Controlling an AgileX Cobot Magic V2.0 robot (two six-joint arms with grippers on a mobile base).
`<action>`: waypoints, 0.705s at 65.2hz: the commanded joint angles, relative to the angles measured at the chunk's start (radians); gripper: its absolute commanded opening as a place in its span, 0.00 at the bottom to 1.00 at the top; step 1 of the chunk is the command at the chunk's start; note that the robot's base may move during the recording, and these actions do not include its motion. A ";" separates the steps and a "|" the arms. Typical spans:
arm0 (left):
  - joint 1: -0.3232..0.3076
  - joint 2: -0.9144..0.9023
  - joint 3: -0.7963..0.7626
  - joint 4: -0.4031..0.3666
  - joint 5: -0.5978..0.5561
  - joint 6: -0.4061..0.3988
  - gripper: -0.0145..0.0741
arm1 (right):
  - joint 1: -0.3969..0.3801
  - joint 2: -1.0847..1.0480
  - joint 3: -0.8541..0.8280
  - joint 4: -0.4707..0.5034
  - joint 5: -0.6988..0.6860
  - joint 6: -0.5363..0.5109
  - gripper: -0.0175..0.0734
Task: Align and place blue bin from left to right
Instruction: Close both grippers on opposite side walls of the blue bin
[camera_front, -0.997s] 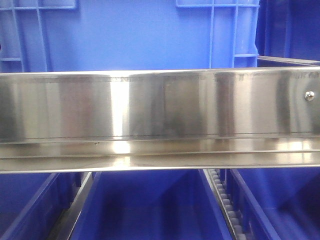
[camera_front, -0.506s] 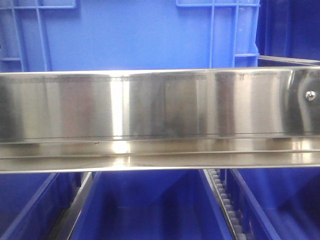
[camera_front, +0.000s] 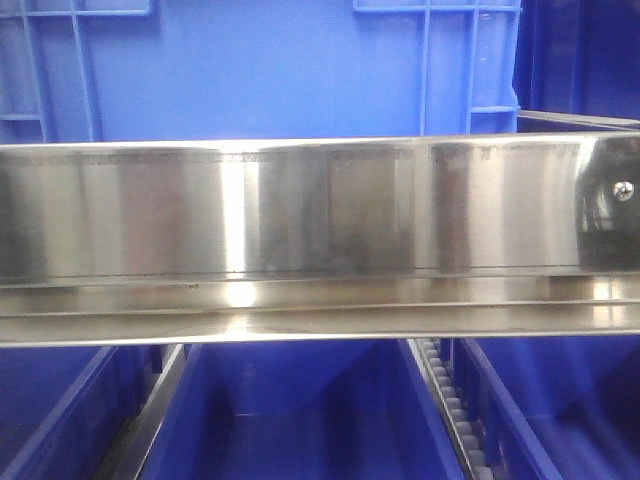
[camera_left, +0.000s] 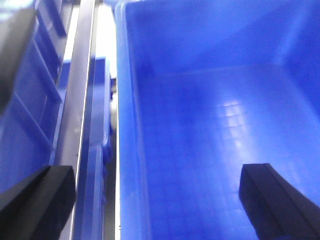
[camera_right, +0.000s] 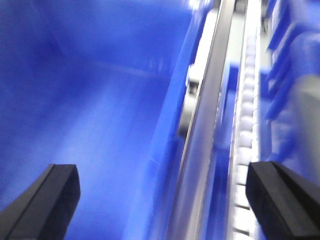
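Front view: a shiny steel beam (camera_front: 320, 215) runs across the middle of the frame. Behind and above it stands an upper bin (camera_front: 260, 70), blue with ribbed sides. Below the beam the bin (camera_front: 280, 420) sits in the middle slot, with a metal rail (camera_front: 150, 420) on its left and a roller track (camera_front: 450, 410) on its right. More blue bins lie beyond each of these.

Left wrist view: my left gripper (camera_left: 155, 205) is spread wide and holds nothing. It straddles the bin's left wall, with one black finger (camera_left: 37, 200) outside over the rail and the other inside over the bin's gridded floor. I cannot tell whether either finger touches the wall.

Right wrist view, blurred: my right gripper (camera_right: 165, 205) is likewise spread wide with nothing in its grasp. It straddles the bin's right wall. One finger (camera_right: 45, 200) is inside the bin and the other is out over the roller track.
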 joint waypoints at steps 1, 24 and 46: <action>0.023 0.019 -0.010 -0.022 0.002 -0.015 0.79 | 0.004 0.047 -0.039 -0.021 -0.005 0.016 0.81; 0.098 0.105 -0.010 -0.097 -0.002 0.021 0.79 | -0.025 0.137 -0.051 -0.021 -0.005 0.040 0.81; 0.097 0.163 -0.010 -0.100 0.003 0.021 0.79 | -0.030 0.203 -0.051 0.021 -0.005 0.050 0.81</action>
